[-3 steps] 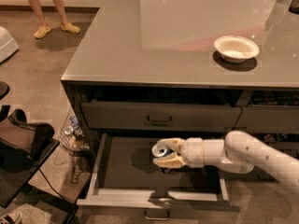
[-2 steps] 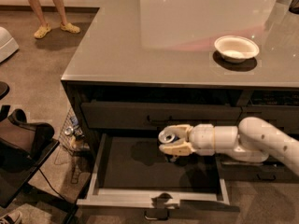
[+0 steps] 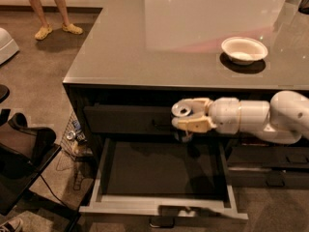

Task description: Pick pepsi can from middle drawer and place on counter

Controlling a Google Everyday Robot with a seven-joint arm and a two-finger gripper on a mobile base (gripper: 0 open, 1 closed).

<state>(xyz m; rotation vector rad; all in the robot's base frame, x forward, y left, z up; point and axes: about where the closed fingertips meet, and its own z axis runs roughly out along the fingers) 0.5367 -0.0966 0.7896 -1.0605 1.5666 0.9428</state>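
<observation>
My gripper (image 3: pixel 186 114) is shut on the pepsi can (image 3: pixel 182 111), whose silver top with pull tab shows between the pale fingers (image 3: pixel 195 124). It holds the can in the air in front of the upper drawer front, above the open middle drawer (image 3: pixel 161 169), whose dark flat inside shows nothing in it. The can is just below the front edge of the glossy grey counter (image 3: pixel 159 42). My white arm reaches in from the right.
A white bowl (image 3: pixel 244 50) stands on the counter at the right. A person's legs (image 3: pixel 50 8) are at the far left. A wire basket with items (image 3: pixel 75 137) sits on the floor left of the cabinet. Dark equipment (image 3: pixel 21 153) is at the lower left.
The gripper has lifted the can up out of the middle drawer, from low inside it to the height of the upper drawer front, and moved slightly right.
</observation>
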